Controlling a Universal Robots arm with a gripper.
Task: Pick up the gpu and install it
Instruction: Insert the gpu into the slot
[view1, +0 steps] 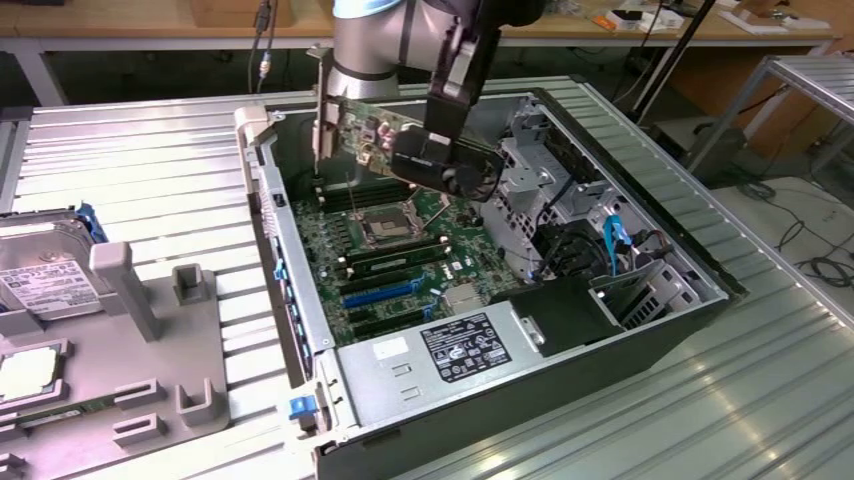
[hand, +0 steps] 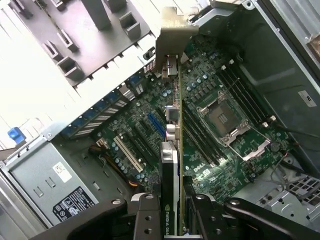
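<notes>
The gripper (view1: 407, 152) is closed on the gpu (view1: 363, 128), pinching the card between its two black fingers (hand: 145, 217) at the end away from the bracket. The card stands on edge over the open computer case (view1: 641, 210), above the motherboard (view1: 400, 262) and close to the CPU socket (view1: 387, 228). It appears lifted clear of the board rather than seated in a slot. In the exterior view its face shows as a green circuit board dotted with small components, and a long, pale metal bracket runs down the end nearest the case's rear wall. In the wrist view the gpu (hand: 172, 125) is edge-on – a thin green strip carrying a black block with white lettering. The gripper (hand: 172, 214) clamps it from both sides.
</notes>
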